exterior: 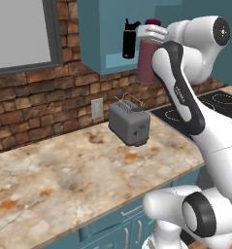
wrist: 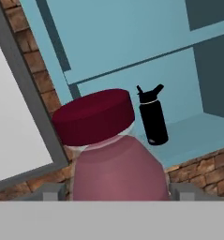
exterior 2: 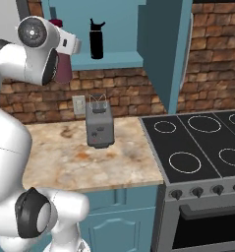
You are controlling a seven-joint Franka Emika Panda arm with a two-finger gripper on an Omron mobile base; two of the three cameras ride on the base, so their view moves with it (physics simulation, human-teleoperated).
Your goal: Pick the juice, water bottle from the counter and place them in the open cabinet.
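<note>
Maroon juice (exterior: 145, 61) held aloft in the claw (wrist: 118, 190), just short of the open cabinet (exterior: 95, 34).
Left base view: the bottle hangs at shelf-lip height, so its base may clip the edge. Right base view: water bottle (exterior 2: 96, 39) already stands inside; a wide swing could topple it. Hand view: the juice sits clamped between the fingers, and a loose grip could let it drop onto the tabletop (exterior: 78, 180).

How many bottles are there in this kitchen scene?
2. The black water bottle stands upright on the shelf of the open cabinet. The maroon juice is held in the end effector, raised in front of that cabinet.
</note>
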